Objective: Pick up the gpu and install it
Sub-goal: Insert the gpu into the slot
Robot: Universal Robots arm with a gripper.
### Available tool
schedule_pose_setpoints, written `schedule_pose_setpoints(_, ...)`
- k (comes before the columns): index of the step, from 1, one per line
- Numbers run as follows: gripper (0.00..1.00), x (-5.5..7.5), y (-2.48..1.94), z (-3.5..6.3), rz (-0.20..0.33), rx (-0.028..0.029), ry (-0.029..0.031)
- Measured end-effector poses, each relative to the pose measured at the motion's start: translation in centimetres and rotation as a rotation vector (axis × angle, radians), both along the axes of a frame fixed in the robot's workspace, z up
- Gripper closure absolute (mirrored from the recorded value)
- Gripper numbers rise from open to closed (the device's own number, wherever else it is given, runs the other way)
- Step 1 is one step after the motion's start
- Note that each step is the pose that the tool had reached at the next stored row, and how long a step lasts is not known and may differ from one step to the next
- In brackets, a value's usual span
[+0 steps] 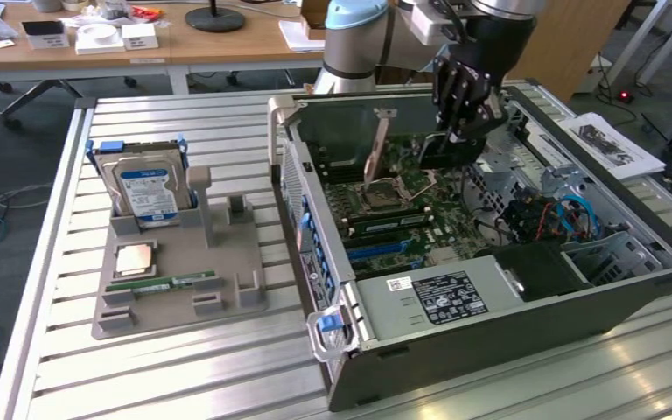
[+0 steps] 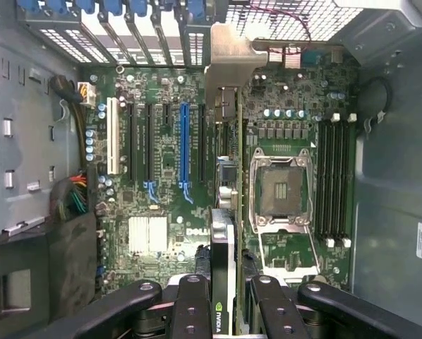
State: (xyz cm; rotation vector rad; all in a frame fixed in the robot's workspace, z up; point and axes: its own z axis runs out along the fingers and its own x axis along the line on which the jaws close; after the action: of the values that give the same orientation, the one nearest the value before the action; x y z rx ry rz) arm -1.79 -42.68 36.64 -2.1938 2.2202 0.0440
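- Clamping the gpu (image 2: 224, 244) edge-on, the gripper (image 2: 225, 311) has its fingers narrowed on the card's two faces.
- The card hangs inside the open computer case (image 1: 523, 350), over the motherboard (image 2: 161, 233).
- A hard drive (image 1: 147, 194) stands in a grey holder (image 1: 231, 293) at the case's nine o'clock, exterior view.
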Motion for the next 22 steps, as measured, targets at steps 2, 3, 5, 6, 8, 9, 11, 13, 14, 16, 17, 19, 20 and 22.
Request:
schedule_pose_setpoints(2, 0.73, -0.1, -0.26, -0.01, 0.000, 0.0000, 0.0000)
schedule_pose_setpoints(3, 0.73, -0.2, -0.38, -0.01, 0.000, 0.0000, 0.0000)
schedule_pose_setpoints(5, 0.73, -0.3, -0.66, -0.02, 0.000, 0.0000, 0.0000)
schedule_pose_setpoints(6, 0.73, -0.4, -0.79, -0.02, 0.000, 0.0000, 0.0000)
schedule_pose_setpoints(8, 0.73, -0.5, -1.06, -0.03, 0.000, 0.0001, 0.0000)
schedule_pose_setpoints(9, 0.73, -0.5, -1.19, -0.03, 0.000, 0.0001, 0.0000)
schedule_pose_setpoints(11, 0.73, -0.6, -1.47, -0.03, 0.000, 0.0000, 0.0000)
schedule_pose_setpoints(13, 0.73, -0.7, -1.73, -0.04, 0.000, 0.0000, 0.0000)
schedule_pose_setpoints(14, 0.73, -0.8, -1.80, -0.05, 0.000, 0.0001, 0.0000)
schedule_pose_setpoints(16, 0.73, -0.9, -1.81, -0.06, 0.000, -0.0001, 0.0000)
schedule_pose_setpoints(17, 0.73, -0.9, -1.82, -0.09, 0.000, -0.0001, 0.0000)
schedule_pose_setpoints(19, 0.73, -1.0, -1.82, -0.27, 0.000, 0.0001, 0.0000)
schedule_pose_setpoints(20, 0.73, -1.1, -1.82, -0.39, 0.000, 0.0000, 0.0000)
schedule_pose_setpoints(22, 0.73, -1.2, -1.82, -0.64, 0.000, 0.0001, 0.0000)
